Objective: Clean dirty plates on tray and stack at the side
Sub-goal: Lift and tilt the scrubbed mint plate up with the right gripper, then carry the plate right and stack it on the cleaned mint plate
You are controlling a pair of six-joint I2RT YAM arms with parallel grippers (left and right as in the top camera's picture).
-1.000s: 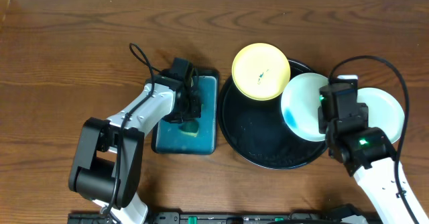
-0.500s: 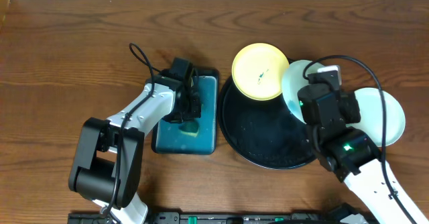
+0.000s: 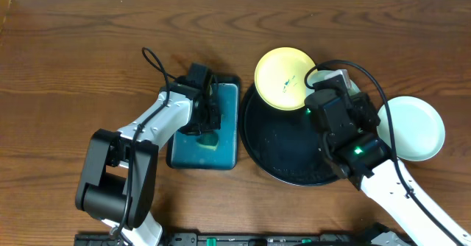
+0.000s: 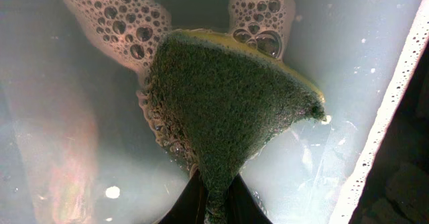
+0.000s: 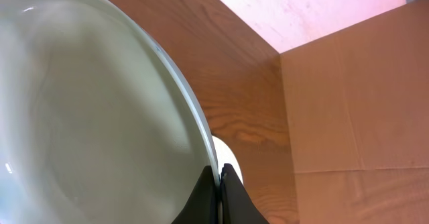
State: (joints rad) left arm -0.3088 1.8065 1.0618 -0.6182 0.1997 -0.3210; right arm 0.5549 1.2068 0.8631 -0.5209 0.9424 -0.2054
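L gripper (image 4: 216, 200) is clenched on the narrow end of a sponge (image 4: 228, 110), green scourer side facing the wrist cam w/ a yellow edge behind. The sponge sits in cloudy soapy water w/ foam (image 4: 114, 23) at its far side, inside the teal tray (image 3: 228, 132), which lies on the table (image 3: 73, 54) just left of the black tray (image 3: 283, 154). R gripper (image 5: 220, 184) is grasping the rim of a mint plate (image 5: 87, 117), fingers pinched tight on the edge. From overhead that plate is mostly hidden under the R arm, over the far-right part of the black tray; can't tell if it touches the tray. Yellow plate (image 3: 283, 76) lies across the black tray's far rim, small blue-green smear at centre, just left of the held plate. 2nd mint plate (image 3: 413, 128) lies on the table right of the black tray, looks clean. Cardboard box (image 5: 348, 103) shows in the R wrist view beyond the table edge.
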